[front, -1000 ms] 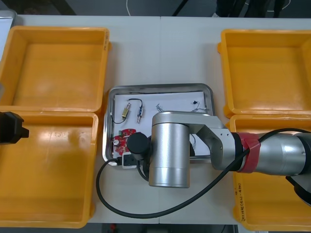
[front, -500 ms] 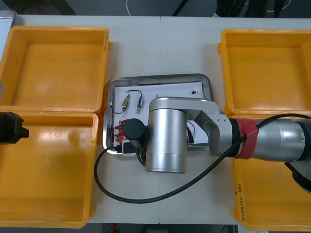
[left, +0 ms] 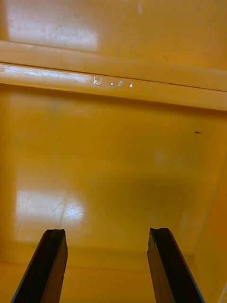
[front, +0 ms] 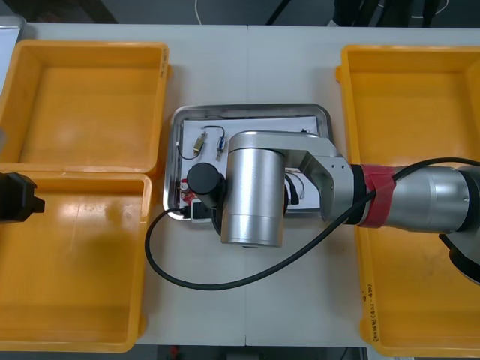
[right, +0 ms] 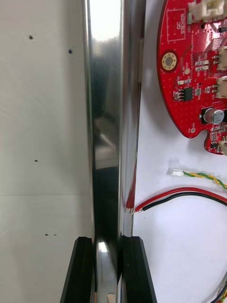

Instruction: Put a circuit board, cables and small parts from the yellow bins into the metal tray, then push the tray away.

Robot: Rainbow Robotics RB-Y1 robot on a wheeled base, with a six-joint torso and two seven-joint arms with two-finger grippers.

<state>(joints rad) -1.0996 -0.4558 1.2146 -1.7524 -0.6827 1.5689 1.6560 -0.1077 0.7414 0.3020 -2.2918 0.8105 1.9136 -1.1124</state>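
since the circuit board (right: 194, 71), a red and black cable (right: 179, 194) and small metal parts (front: 199, 144) already lie in the metal tray (front: 251, 109), loading looks finished and only the push away remains (probably the step in hand). the tray sits at the centre of the front view, between the yellow bins (front: 75, 255). the right wrist view shows what the arm's bulk hides from above: the right gripper (right: 108, 244) has its fingers pinching the tray's near rim. the left gripper (left: 108, 232), fingers spread, hangs idle over the lower-left of those bins, at the front view's left edge.
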